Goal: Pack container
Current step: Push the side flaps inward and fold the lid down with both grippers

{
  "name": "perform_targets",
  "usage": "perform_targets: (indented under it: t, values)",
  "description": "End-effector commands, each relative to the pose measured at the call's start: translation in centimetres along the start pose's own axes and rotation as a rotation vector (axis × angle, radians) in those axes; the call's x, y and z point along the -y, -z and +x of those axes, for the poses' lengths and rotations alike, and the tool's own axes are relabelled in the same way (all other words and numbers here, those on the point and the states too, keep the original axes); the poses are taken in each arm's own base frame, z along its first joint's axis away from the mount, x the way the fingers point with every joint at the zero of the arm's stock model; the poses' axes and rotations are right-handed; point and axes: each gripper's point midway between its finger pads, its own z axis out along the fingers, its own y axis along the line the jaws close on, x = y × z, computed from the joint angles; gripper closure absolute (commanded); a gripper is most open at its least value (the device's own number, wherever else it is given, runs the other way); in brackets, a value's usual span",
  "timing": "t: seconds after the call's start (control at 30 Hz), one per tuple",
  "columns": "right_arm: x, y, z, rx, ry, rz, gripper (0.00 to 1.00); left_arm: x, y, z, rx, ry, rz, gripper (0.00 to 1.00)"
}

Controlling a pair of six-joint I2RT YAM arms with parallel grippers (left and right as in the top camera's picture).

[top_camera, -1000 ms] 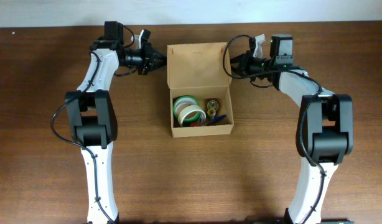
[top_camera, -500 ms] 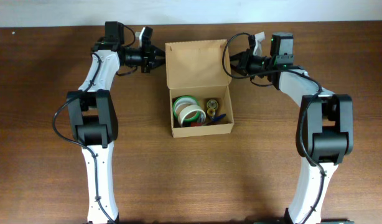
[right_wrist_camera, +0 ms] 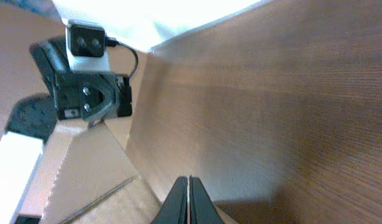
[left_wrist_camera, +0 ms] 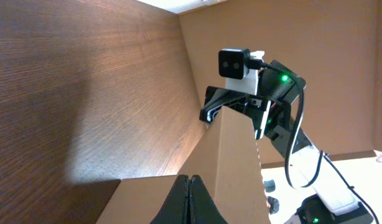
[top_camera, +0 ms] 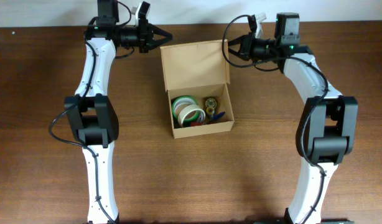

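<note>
The container (top_camera: 202, 129) is a tan cardboard box, open, at the table's middle, with tape rolls (top_camera: 186, 109) and small items inside. Its flap lid (top_camera: 194, 62) is raised off the table at the back. My left gripper (top_camera: 158, 37) is shut, its tip against the lid's upper left corner. My right gripper (top_camera: 229, 48) is shut, its tip against the lid's upper right corner. In the left wrist view the shut fingers (left_wrist_camera: 191, 180) touch the cardboard lid (left_wrist_camera: 234, 168). In the right wrist view the shut fingers (right_wrist_camera: 188, 182) lie beside the lid (right_wrist_camera: 85, 186).
Brown wooden table (top_camera: 48, 155) all round the box. The table's back edge (top_camera: 191, 25) runs just behind both grippers. Each wrist view shows the other arm's camera: the right one (left_wrist_camera: 238, 62) and the left one (right_wrist_camera: 88, 43).
Both grippers have moved toward the table's back edge and the lid has risen with them, from lying back to tilted up. The box body has stayed in place.
</note>
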Motion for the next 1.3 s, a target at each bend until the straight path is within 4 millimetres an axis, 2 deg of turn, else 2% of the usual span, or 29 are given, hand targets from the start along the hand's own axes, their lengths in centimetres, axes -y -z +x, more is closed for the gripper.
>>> perform_targets:
  t: [0.0,0.13,0.33,0.5,0.7,0.97,1.27]
  values:
    - [-2.3,-0.5,-0.2,-0.026,0.148,-0.005,0.96,0.4,-0.1,-0.2,0.002,-0.010,-0.021,0.98]
    - [-3.1,-0.8,-0.1,-0.050,0.185,0.036,0.96,-0.2,-0.4,1.1,-0.020,-0.003,-0.094,0.99]
    - [-4.0,-0.8,0.4,-0.090,0.224,0.099,0.96,-1.0,-0.2,4.7,-0.118,0.003,-0.235,0.98]
    - [-4.7,-0.2,0.6,-0.109,0.241,0.140,0.96,0.1,-0.1,6.9,-0.202,-0.035,-0.334,0.98]
    - [-6.0,0.9,0.9,-0.125,0.294,0.181,0.96,2.6,-0.1,8.1,-0.248,-0.086,-0.429,0.98]
    - [-7.8,2.4,3.3,-0.194,0.343,0.286,0.96,4.2,-0.8,9.6,-0.294,-0.086,-0.496,0.98]
    - [-9.9,4.3,6.8,-0.291,0.368,0.404,0.96,4.8,-2.0,11.1,-0.336,-0.153,-0.743,0.98]
